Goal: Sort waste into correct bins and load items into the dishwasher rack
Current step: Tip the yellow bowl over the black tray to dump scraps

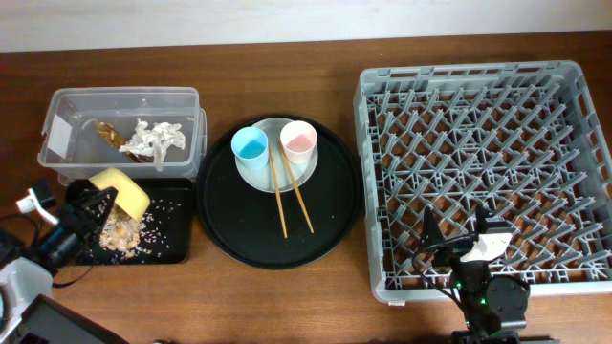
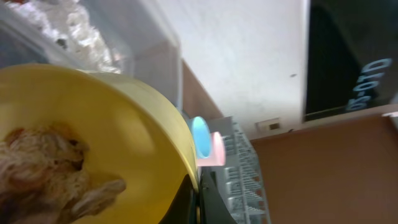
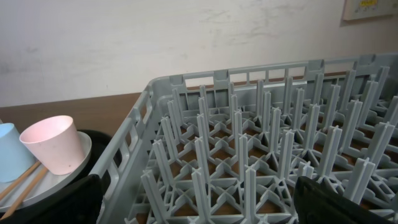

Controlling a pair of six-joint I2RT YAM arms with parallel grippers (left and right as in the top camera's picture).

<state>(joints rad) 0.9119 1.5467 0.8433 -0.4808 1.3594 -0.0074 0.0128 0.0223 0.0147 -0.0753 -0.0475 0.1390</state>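
Wooden table [image 1: 287, 306]; yellow bowl [image 1: 120, 189] tilted over black tray [image 1: 182, 246], left jaws mostly hidden

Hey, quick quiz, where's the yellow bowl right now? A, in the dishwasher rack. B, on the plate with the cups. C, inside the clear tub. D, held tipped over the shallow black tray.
D: the left end effector grips the yellow bowl, tilted above the shallow black tray where beige food scraps lie scattered.
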